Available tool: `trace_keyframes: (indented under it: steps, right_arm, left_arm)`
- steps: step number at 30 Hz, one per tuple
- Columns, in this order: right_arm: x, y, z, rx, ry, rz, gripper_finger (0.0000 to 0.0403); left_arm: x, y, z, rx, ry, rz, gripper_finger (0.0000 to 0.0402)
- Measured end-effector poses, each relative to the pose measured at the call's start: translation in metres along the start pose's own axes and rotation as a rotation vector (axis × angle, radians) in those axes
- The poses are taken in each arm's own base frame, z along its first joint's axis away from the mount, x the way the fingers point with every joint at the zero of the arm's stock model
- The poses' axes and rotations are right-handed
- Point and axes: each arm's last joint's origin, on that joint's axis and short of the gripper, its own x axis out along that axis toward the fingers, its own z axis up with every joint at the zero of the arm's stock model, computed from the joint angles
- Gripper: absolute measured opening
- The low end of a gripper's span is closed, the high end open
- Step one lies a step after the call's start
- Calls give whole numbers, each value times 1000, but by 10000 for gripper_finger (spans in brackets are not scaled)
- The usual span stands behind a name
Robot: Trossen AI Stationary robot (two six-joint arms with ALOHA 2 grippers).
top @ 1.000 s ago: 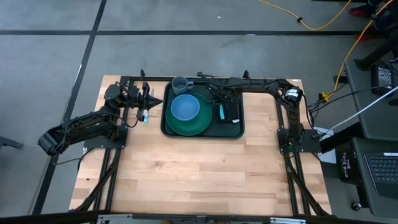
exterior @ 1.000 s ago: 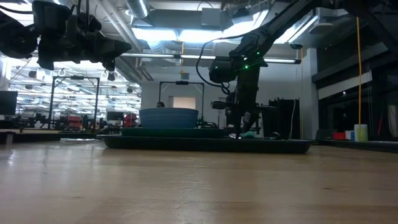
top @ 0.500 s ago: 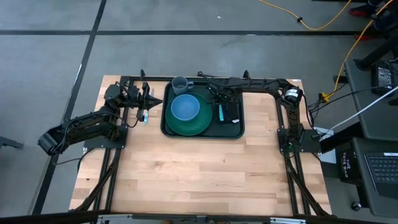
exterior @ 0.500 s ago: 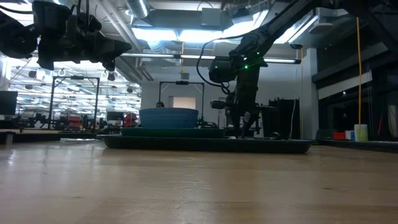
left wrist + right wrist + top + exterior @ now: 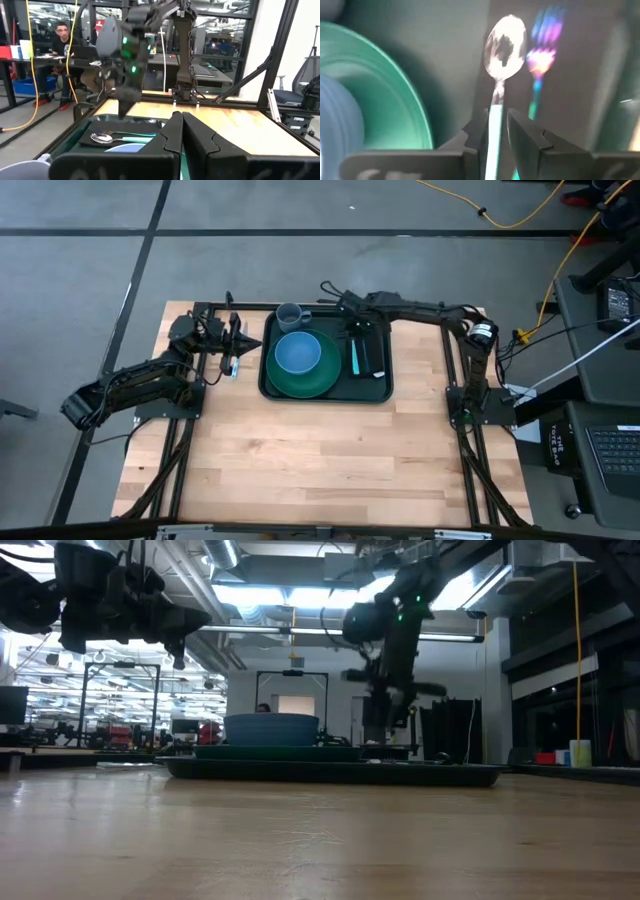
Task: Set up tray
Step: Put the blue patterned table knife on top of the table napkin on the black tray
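The dark green tray lies toward the table's far edge and shows as a low slab in the low view. It carries a green plate with a blue bowl, a grey cup and a black napkin. A teal-handled spoon and a fork lie on the napkin. My right gripper hovers above the spoon's bowl end, raised clear, its fingers narrowly open. My left gripper waits shut left of the tray.
The wooden table top stretches bare from the tray to the near edge. Black frame rails run along the left, right and far sides. A person sits at a desk beyond the table.
My right gripper has risen straight up from the napkin on the tray and now hangs well above it. The spoon stays lying on the napkin. The left arm has kept still.
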Motion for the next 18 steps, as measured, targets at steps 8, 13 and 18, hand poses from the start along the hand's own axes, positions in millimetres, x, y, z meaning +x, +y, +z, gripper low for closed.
trace_keyframes:
  steps: [8,13,18]
  right_arm:
    - [-47,4,-11,-186,-116,-11,75]
    - [-58,23,-40,-376,-221,-77,54]
    - [-55,39,-73,-532,-274,-74,8]
  left_arm:
    - [0,0,-1,-12,10,2,3]
    - [0,1,-3,-28,23,4,3]
    - [0,1,-4,-36,29,5,3]
